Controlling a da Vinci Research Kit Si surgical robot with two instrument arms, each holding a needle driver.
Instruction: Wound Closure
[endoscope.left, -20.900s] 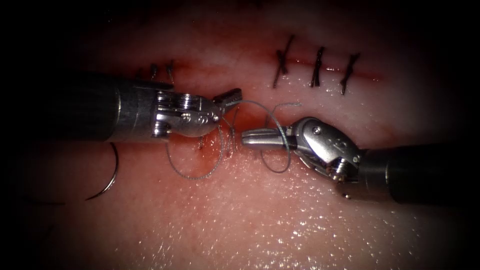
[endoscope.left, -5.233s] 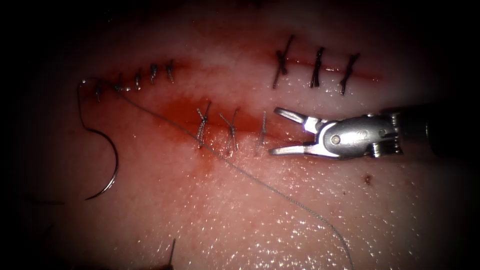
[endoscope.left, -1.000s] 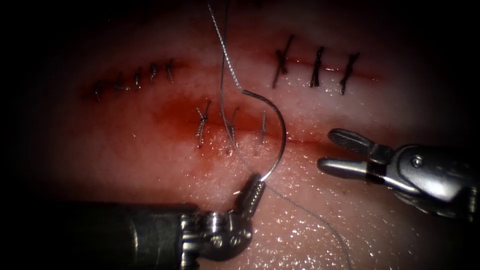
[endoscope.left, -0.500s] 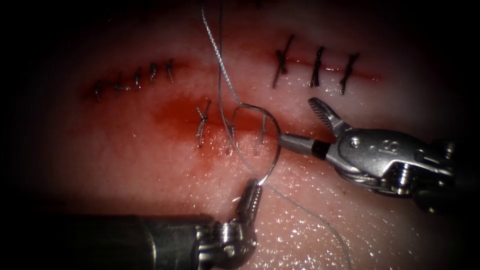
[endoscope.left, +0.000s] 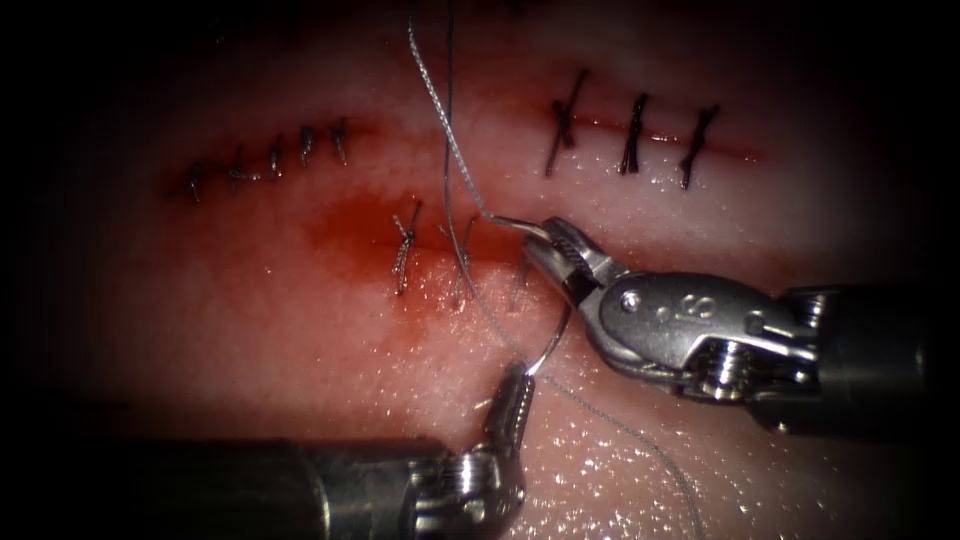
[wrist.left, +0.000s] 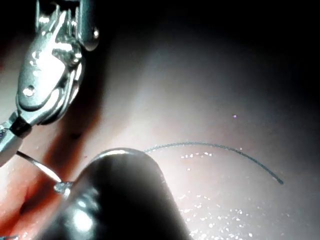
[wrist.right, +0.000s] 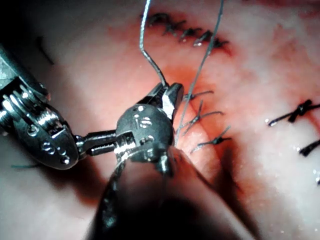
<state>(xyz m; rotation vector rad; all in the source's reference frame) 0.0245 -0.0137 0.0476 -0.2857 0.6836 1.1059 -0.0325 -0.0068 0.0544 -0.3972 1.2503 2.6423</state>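
The curved needle (endoscope.left: 553, 342) is held clear of the tissue (endoscope.left: 280, 330), over the right end of the stitched part of the middle cut (endoscope.left: 640, 285). My left tool (endoscope.left: 512, 392) comes up from below and is shut on the needle close to its point. My right tool (endoscope.left: 553, 243) reaches in from the right and has its jaws shut on the needle near the thread end. The thread (endoscope.left: 445, 120) rises from there out of the picture. In the right wrist view the right tool (wrist.right: 167, 95) grips the needle (wrist.right: 152, 62), with the left tool (wrist.right: 97, 141) beside it.
Three stitches (endoscope.left: 462, 255) cross the middle cut amid red fluid (endoscope.left: 350, 225). Older stitch rows sit at upper left (endoscope.left: 270, 160) and upper right (endoscope.left: 632, 132). A slack length of thread (endoscope.left: 625, 428) trails over the tissue toward the lower right, also seen in the left wrist view (wrist.left: 215, 146).
The right tool moved left and its jaws went from wide open to shut on the needle's thread end. The left tool kept its hold near the point. Earlier the needle lay at far left.
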